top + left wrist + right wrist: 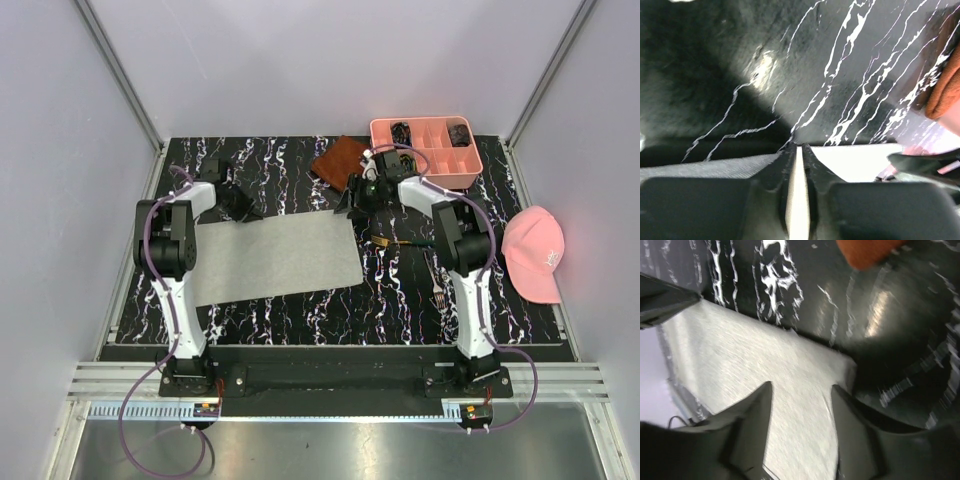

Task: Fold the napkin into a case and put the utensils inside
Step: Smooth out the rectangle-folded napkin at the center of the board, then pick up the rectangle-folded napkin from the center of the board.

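Two grippers sit at the far edge of the large light grey fabric napkin, which in the overhead view lies flat and unfolded on the black, white-veined table. Your left gripper is partway along the napkin's far edge and your right gripper at its far right corner. Just beyond the right gripper you have a small rust-brown square cloth and a pink plastic compartment tray. Nearer to you than that gripper and a little to its right, a slim dark utensil with a gold-coloured end and a slim silver metal fork lie on the table, off the napkin. A pink cap lies further right.

From the left wrist, the fingers stand almost together with a narrow slit between them. Pale cloth shows in the slit, and you cannot tell whether they pinch the napkin.

From the right wrist, the fingers are spread and hold nothing. The napkin's corner lies flat beneath and between them.
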Available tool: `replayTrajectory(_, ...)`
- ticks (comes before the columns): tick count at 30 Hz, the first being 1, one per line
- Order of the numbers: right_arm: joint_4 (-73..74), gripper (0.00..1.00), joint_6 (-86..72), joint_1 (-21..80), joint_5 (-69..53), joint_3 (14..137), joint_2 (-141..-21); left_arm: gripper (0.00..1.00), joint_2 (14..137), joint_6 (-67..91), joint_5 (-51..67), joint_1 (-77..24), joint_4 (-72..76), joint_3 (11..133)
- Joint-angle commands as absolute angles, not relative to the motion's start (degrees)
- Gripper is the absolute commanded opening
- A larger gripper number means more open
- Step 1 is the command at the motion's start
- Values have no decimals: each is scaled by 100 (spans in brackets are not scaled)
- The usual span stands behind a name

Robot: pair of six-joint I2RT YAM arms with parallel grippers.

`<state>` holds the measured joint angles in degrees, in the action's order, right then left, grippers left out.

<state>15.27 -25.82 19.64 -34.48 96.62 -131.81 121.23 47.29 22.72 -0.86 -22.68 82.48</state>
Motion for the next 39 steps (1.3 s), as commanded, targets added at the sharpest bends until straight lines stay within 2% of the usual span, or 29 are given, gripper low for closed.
replayTrajectory(1,2371,66,-2021,1986,-2576,9317,-11990,21,11216,4211,1732,-158,-2732,8438)
replayTrajectory(3,2504,73,-2021,2039,-2366,9002,-11613,30,10665,4000,1539,-359,-2847,8298)
replayTrajectory(4,2705,80,-2004,2126,-2286,8904,-11515,32,10452,3929,1477,-456,-2891,8045)
replayTrajectory(6,2882,83,-1986,2241,-1927,8633,-11287,40,9795,3710,1250,-858,-2927,7701)
replayTrajectory(13,3392,84,-1934,2970,-327,8367,-11215,43,7675,3805,519,-2301,-3041,5550)
replayTrajectory(18,3410,75,-1934,3138,-185,8332,-11452,43,6174,4060,203,-2715,-3225,4642)
replayTrajectory(21,3384,74,-1890,3225,-158,8315,-11548,43,5741,3938,10,-2716,-3531,4562)
replayTrajectory(27,3375,71,-1942,3392,-167,8349,-11856,43,5511,3858,26,-2716,-3665,4509)
replayTrajectory(31,3366,61,-2030,3471,-88,8332,-11962,43,5511,3823,26,-2716,-3665,4526)
replayTrajectory(37,3366,52,-2206,3568,465,8121,-12058,46,5554,3779,9,-2716,-3683,4684)
replayTrajectory(39,3375,44,-2259,3586,729,8051,-12111,47,5598,3771,9,-2707,-3674,4772)
